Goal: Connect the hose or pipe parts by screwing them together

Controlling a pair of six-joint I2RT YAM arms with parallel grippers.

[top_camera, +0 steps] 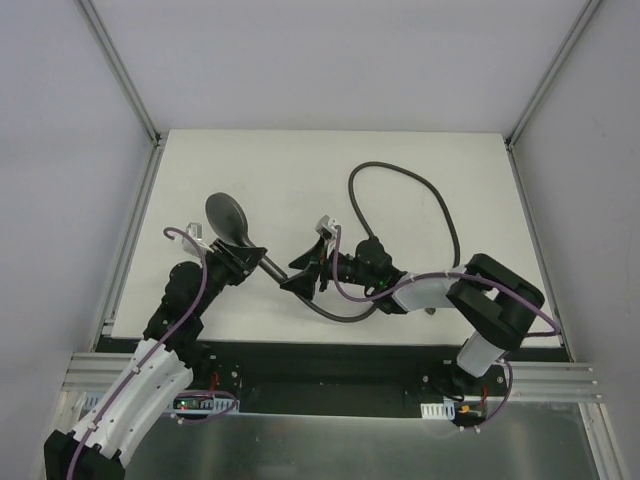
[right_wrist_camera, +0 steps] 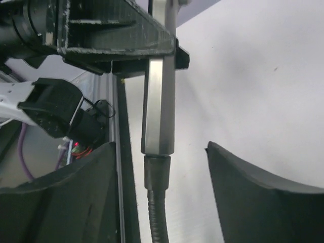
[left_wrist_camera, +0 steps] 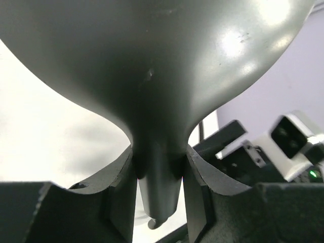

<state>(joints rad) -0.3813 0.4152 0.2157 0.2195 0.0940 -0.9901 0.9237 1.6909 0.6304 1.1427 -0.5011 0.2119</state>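
The white tabletop (top_camera: 420,150) carries only the hose's loop. In the top view the hose (top_camera: 440,205) loops wide from centre out to 2 o'clock, comes back under the right arm and ends near centre. It looks limp and light. It will probably twist and drag as its end turns, so grip the rigid end, not the ribbed sleeve.

The shower head (top_camera: 228,215) sits at 9 o'clock, and its handle (left_wrist_camera: 158,197) points toward 4 o'clock. It is hard, smooth plastic, likely slippery and easy to spin in a loose grip. The narrow neck below the flare is the natural hold. The left gripper (top_camera: 240,262) has it exactly there, closed tight on the neck and lifting the head off the surface.

The right gripper (top_camera: 305,272) faces it from 4 o'clock with its jaws spread wide. It grips nothing. One finger (right_wrist_camera: 263,192) stands well apart from the fitting (right_wrist_camera: 159,106), and the other is nearer.

That fitting is a silver hex sleeve, stiff and flat-sided, so it is good to pinch and turn. It runs in line with the handle toward the left gripper. The joint itself is hidden, so I cannot tell how far it is threaded on.

The right arm's purple cable (top_camera: 337,270) curls just beside the hose end and could snag during rotation. The hose slack at 5 o'clock lies under the wrist.
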